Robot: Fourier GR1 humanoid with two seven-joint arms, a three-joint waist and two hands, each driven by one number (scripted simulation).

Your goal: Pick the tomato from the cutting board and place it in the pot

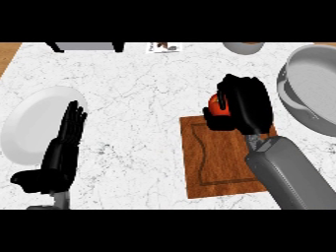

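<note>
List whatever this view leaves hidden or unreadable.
Head view:
Tomato: mostly covered by the right hand curled round it; whether it touches the board cannot be told.
Pot: cut off by the right edge.
Board's right side: under the forearm.
Card at the top: too small to read.
Grey object at the top: cut off by the edge.

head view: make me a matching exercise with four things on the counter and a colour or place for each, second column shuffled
Things:
1 tomato
2 pot
3 plate
4 cutting board

Descriptions:
a white, far left
b red, gripped by the right hand
c brown, between plate and pot
d grey, far right

Pairs: 1-b; 2-d; 3-a; 4-c
</note>
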